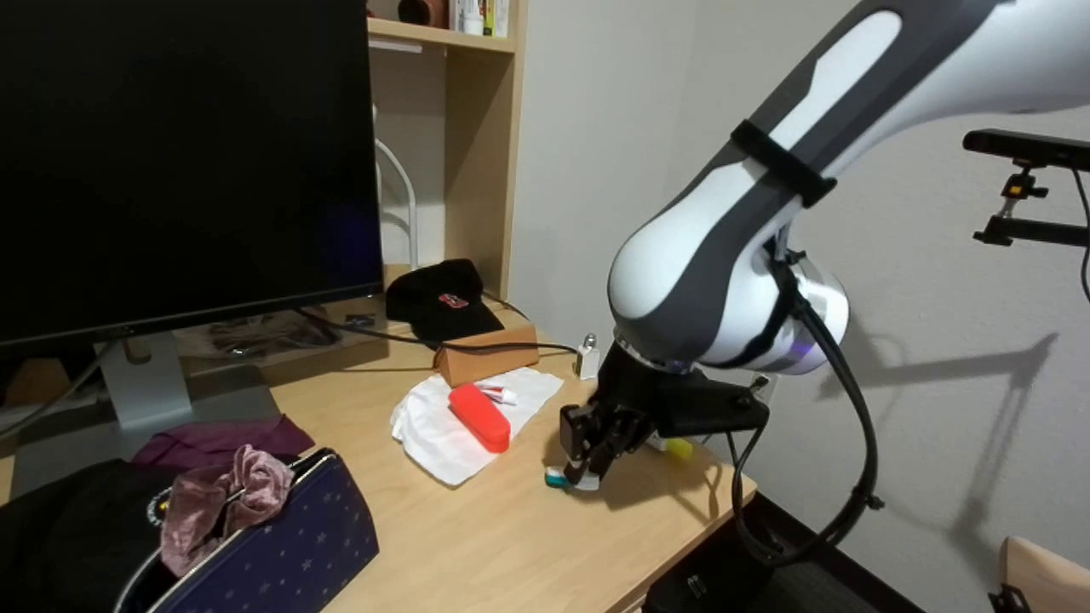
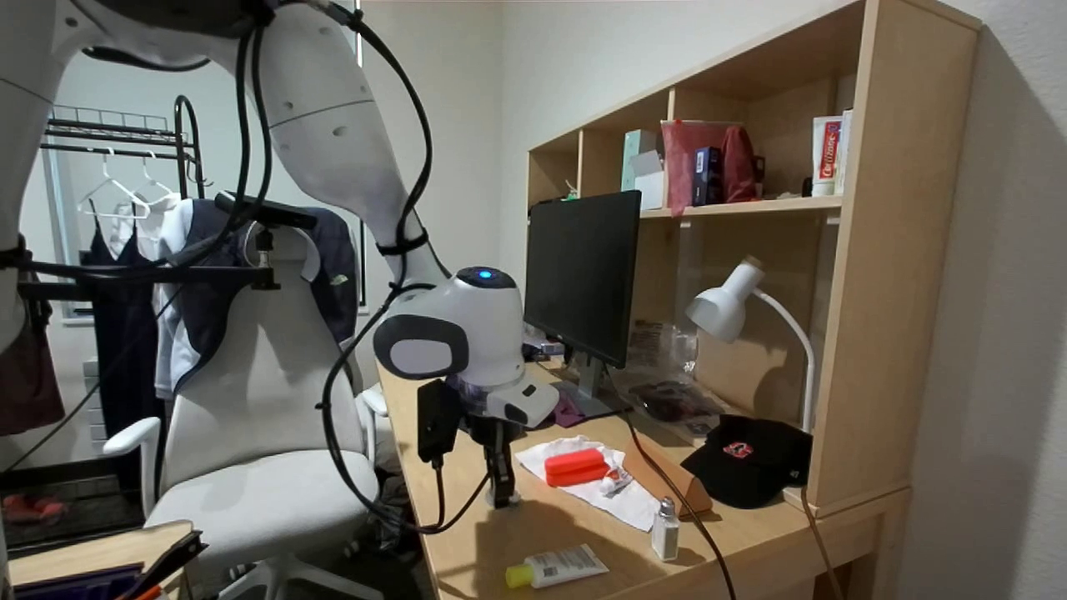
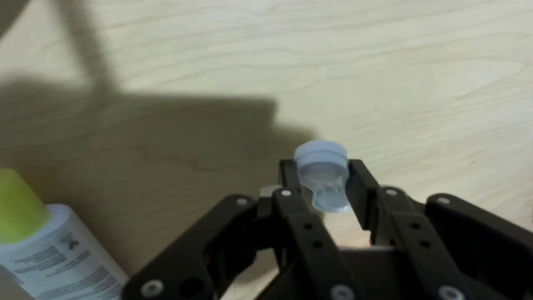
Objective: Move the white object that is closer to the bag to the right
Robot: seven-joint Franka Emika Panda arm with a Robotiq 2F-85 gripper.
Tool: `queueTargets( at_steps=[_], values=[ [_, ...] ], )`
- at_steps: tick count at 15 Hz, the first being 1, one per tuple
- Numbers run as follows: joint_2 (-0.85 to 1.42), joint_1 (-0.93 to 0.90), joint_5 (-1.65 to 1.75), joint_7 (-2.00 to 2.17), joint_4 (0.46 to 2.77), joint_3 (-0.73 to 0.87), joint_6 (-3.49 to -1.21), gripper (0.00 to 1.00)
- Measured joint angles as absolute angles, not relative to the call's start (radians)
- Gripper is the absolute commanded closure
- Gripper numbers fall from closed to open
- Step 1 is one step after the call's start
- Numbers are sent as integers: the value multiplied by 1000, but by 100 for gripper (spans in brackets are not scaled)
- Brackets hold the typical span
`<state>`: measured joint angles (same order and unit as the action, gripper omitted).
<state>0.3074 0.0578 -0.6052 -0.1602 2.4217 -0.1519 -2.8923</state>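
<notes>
Pale wood desk point(image 1: 477, 545) against a plain light wall point(image 1: 613, 102). Gripper point(image 3: 323, 171) is clamped on the small white-and-teal plastic container point(image 3: 323, 176) from both sides, between the navy star-print zip bag point(image 1: 281, 541) and the white tube with a yellow cap point(image 2: 562, 568). Can't tell whether it's touching the wood.

Risks, my read: smooth, rounded body in a narrow pinch, so it could swivel or slip out under load. If its underside is on the desk, dragging sideways would likely twist it in the grip. If "right" means the tube's side, overshoot could bump the tube or run past the desk edge. No frame of reference given for "right", so a wrong-way move is possible too.

Pointing: teal end roughly toward the bag side, white capped end toward the desk's free edge. Long axis runs along the finger gap, across the closing direction. Tilt: can't tell.
</notes>
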Motion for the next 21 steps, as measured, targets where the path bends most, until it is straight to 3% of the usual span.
queueTargets(
  at_steps=[3,4,6,12,16,21],
  values=[
    [312,-118,-381,67,2489,-23,-2976,85],
    [314,-184,-302,146,2504,31,-2985,41],
    [314,-285,-165,278,2511,120,-2989,40],
    [306,-411,7,406,2509,211,-2981,1],
    [237,-397,29,386,2515,165,-2939,0],
    [10,-250,-206,97,2521,-88,-2593,0]
  ],
)
